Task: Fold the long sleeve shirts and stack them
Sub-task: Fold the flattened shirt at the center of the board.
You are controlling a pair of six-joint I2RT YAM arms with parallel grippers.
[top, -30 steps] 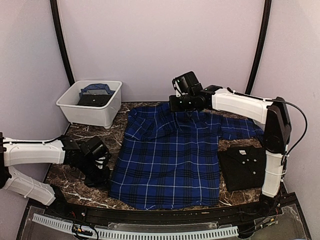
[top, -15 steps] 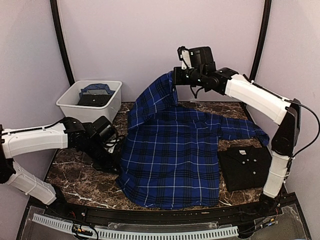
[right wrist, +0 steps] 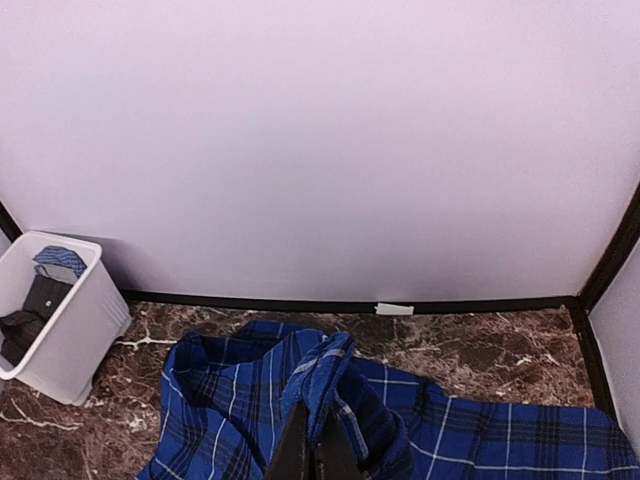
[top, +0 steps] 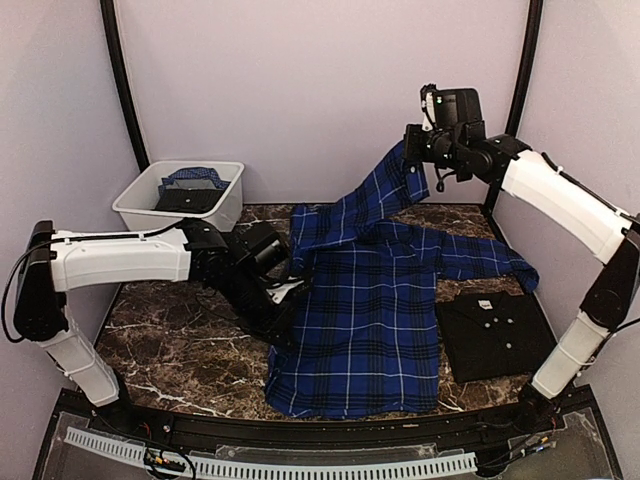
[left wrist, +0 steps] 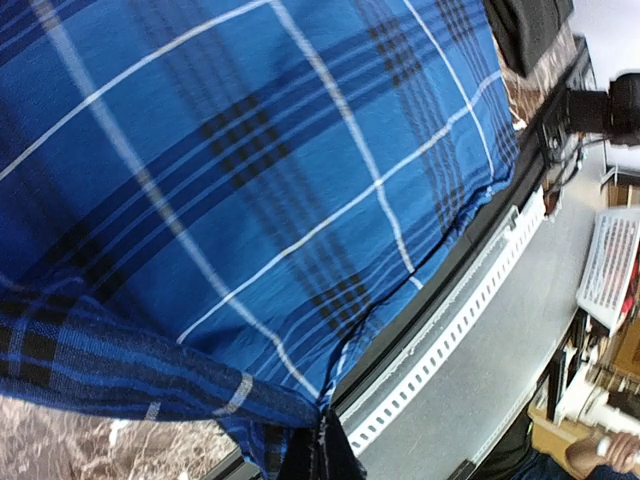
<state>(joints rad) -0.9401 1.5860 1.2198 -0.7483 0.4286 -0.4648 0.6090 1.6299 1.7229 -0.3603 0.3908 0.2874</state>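
The blue plaid long sleeve shirt [top: 375, 300] lies across the middle of the marble table, with its left side pulled in over the body. My left gripper [top: 282, 325] is shut on that left edge, low over the table. In the left wrist view the plaid cloth [left wrist: 250, 170] is pinched at the fingertips of the left gripper [left wrist: 322, 455]. My right gripper [top: 410, 158] is shut on a bunched part of the shirt and holds it high near the back wall. The right wrist view shows the right gripper [right wrist: 315, 445] gripping the fold [right wrist: 325, 375]. A folded black shirt [top: 490, 335] lies at the right.
A white tub [top: 180, 210] with clothes in it stands at the back left, also visible in the right wrist view as the tub [right wrist: 70, 320]. A perforated rail [top: 300, 465] runs along the near edge. The shirt's right sleeve [top: 485, 258] lies spread toward the right arm.
The left gripper has dragged the shirt's left side rightward over the body. The right gripper has carried its bunch of cloth up and to the right.
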